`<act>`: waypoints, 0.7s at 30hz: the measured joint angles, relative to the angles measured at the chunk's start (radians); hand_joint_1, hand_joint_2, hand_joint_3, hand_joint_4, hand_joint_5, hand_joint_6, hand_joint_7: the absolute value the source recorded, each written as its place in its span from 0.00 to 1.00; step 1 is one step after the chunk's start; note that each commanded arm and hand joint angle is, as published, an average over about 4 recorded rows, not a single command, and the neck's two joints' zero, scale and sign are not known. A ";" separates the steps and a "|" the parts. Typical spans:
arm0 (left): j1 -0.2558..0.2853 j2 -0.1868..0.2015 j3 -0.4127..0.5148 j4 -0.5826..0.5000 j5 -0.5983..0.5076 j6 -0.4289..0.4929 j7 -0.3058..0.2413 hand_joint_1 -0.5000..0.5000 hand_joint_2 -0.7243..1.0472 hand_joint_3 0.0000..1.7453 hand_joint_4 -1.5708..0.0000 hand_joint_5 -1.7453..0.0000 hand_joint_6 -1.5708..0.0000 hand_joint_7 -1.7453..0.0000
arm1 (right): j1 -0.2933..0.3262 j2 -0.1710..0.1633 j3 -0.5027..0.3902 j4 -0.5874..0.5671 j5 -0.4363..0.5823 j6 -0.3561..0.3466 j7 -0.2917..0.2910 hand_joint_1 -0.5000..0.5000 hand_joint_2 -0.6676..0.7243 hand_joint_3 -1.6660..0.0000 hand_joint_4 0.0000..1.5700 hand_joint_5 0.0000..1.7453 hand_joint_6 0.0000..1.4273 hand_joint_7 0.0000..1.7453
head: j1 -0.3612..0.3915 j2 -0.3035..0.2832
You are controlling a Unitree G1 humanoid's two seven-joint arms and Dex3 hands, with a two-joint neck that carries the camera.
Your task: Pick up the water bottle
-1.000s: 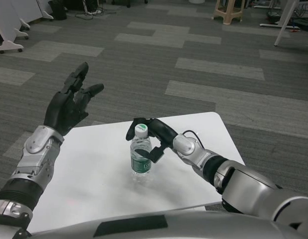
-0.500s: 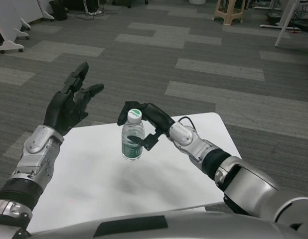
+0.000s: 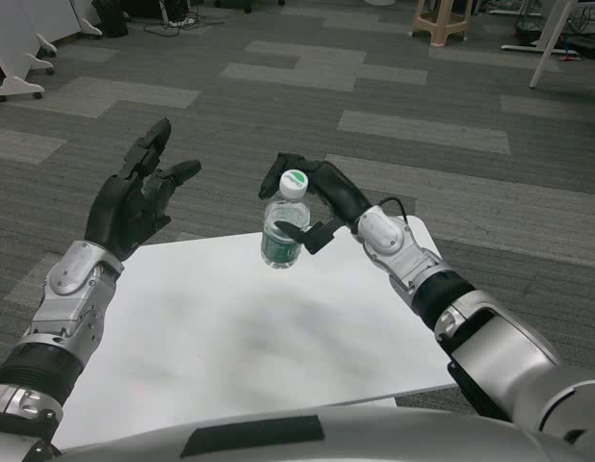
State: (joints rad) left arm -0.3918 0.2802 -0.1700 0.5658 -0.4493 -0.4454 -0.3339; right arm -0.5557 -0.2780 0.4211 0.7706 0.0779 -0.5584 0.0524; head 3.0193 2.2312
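I've got the right hand wrapped around the bottle, holding it tilted up off the table, while the left hand hangs raised, fingers spread, holding nothing.

Even overhead light, soft shadow on table, sharp focus.

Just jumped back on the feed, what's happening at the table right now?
The right hand grips the water bottle near its neck and holds it in the air above the far part of the white table, tilted a little, with its white cap toward the camera. The bottle's base shows no contact with the tabletop. The left hand is raised over the table's left side with fingers spread, holding nothing.
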 measured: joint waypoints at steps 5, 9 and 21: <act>0.002 0.000 0.000 -0.003 0.000 0.000 0.000 0.02 1.00 0.30 1.00 0.53 1.00 1.00 | 0.040 -0.022 -0.019 -0.088 -0.014 0.004 0.020 0.08 0.18 0.05 0.60 0.94 0.76 0.88 | -0.001 0.000; 0.002 0.000 0.000 -0.004 -0.001 0.000 0.000 0.02 1.00 0.30 1.00 0.53 1.00 1.00 | 0.051 -0.036 -0.026 -0.137 -0.039 0.013 0.036 0.08 0.18 0.05 0.59 0.94 0.74 0.88 | -0.002 -0.002; 0.002 0.000 0.000 -0.004 -0.001 0.000 0.000 0.02 1.00 0.30 1.00 0.53 1.00 1.00 | 0.062 -0.047 -0.039 -0.181 -0.068 0.048 0.057 0.08 0.18 0.05 0.58 0.94 0.74 0.88 | -0.004 -0.003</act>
State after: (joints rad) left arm -0.3899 0.2803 -0.1701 0.5620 -0.4500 -0.4457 -0.3339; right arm -0.4936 -0.3252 0.3822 0.5897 0.0094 -0.5102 0.1093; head 3.0156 2.2283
